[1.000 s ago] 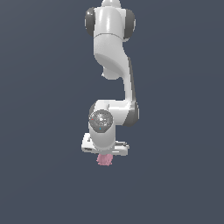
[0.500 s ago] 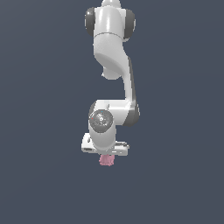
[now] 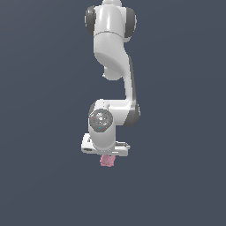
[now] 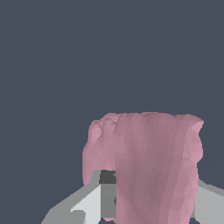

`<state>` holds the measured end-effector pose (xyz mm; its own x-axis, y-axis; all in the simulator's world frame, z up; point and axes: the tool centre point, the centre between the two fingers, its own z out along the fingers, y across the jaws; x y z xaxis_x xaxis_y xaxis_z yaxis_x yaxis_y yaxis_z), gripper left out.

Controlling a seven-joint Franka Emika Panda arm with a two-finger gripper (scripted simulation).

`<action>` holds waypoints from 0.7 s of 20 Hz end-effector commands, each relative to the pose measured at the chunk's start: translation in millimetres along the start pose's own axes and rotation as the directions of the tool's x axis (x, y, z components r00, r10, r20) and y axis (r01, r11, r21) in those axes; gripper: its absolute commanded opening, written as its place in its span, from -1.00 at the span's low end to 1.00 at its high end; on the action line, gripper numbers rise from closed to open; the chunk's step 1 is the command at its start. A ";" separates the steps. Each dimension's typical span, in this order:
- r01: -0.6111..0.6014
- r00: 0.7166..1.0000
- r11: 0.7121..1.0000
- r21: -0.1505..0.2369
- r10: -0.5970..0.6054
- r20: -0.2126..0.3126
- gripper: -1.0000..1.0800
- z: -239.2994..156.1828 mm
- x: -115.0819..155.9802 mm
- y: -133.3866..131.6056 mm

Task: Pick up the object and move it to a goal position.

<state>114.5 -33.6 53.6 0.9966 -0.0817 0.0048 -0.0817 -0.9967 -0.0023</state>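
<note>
The object is a small pink jagged lump (image 3: 107,161) that pokes out just below my white gripper (image 3: 106,158) in the exterior view. The gripper hangs from the arm and points down. In the wrist view the pink lump (image 4: 148,162) fills the space between my two grey fingers (image 4: 89,201), which press on it from both sides. The gripper is shut on the lump. Most of the fingers are hidden behind the hand in the exterior view. No goal marker shows in either view.
The white arm (image 3: 115,66) rises straight above the gripper in the exterior view. Around it and in the wrist view there is only a plain dark grey-blue background.
The gripper and the pink lump have shifted very slightly; the arm's pose looks almost the same. The grip on the lump has not changed.
</note>
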 end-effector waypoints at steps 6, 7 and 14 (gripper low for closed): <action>-0.004 1.000 1.000 -0.002 0.004 0.004 -1.00 -1.2 -16.2 31.8; -0.004 1.000 1.000 -0.002 0.004 0.004 -1.00 -1.6 -19.5 38.1; -0.004 1.000 1.000 -0.002 0.004 0.004 -1.00 -7.0 -42.7 83.8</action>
<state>71.6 -102.8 60.1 0.9965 -0.0834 0.0021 -0.0834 -0.9965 -0.0012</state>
